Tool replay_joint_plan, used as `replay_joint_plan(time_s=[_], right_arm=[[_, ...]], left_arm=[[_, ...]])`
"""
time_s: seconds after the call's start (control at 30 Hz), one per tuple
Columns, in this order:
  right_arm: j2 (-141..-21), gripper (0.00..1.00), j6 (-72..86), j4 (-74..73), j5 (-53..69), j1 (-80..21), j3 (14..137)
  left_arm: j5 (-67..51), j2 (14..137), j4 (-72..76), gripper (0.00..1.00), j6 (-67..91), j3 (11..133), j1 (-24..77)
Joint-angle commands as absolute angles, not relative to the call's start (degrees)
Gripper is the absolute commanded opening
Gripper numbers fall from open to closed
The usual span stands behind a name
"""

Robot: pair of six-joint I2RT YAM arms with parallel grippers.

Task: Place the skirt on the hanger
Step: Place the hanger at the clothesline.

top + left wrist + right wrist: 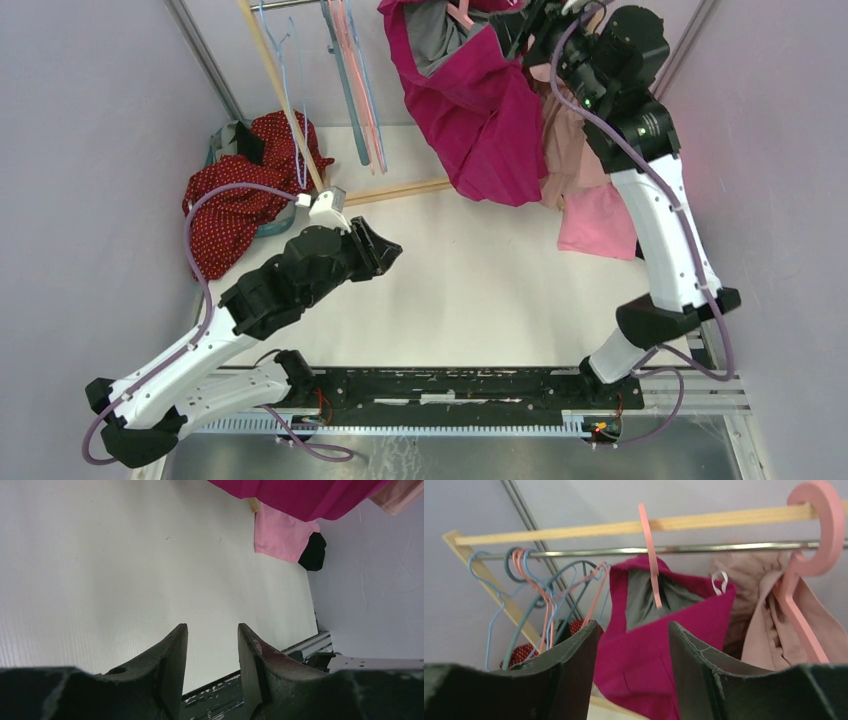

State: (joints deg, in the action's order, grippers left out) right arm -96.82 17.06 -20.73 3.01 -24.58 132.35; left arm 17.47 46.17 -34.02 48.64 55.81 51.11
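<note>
The magenta skirt [485,115] with grey lining hangs from a thin pink hanger [651,555] hooked on the metal rail [729,547] at the back. My right gripper [634,625] is raised in front of it, level with the rail. Its jaws stand open with nothing between them, and the skirt [664,645] shows through the gap, farther back. In the top view the right gripper [525,30] sits just right of the skirt's top. My left gripper [388,250] hovers well above the white table, open and empty [212,626].
A pale pink garment [769,615] hangs on a thick pink hanger [811,555] to the skirt's right. Several empty wire hangers [539,590] hang at the left of the rail. A red dotted garment [235,200] fills a basket at back left. A pink cloth [600,220] lies at right.
</note>
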Motion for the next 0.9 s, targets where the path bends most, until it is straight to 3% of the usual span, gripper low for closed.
replay_joint_plan(time_s=[0.0,0.23,0.37,0.5,0.73,0.8,0.87], right_arm=[[-88.55,0.58,13.27,-25.75,2.89,-24.29,120.36],[-72.91,0.57,9.52,-24.92,-1.83,-24.27,95.54],[-69.72,0.58,7.89,-25.93,-3.44,-24.34,89.84],[-67.62,0.61,6.67,-25.12,-4.54,-24.31,84.93],[-67.26,0.62,7.05,-22.86,-2.12,-24.27,79.96],[-67.25,0.58,7.78,-21.15,-1.74,-24.32,78.05],[-67.32,0.47,8.39,-20.13,-1.21,-24.32,76.36]], left_arm=[[17.21,45.73,-32.21,0.49,48.75,55.99,50.88],[16.57,47.19,-34.08,0.49,47.62,56.02,50.91],[19.3,51.43,-38.51,0.51,44.66,58.24,50.88],[23.62,55.15,-39.52,0.6,43.2,58.78,50.89],[21.97,58.05,-36.05,0.62,43.07,58.32,50.87],[21.68,58.2,-35.69,0.62,43.02,58.21,50.89],[21.64,57.98,-35.36,0.62,43.15,58.02,50.89]])
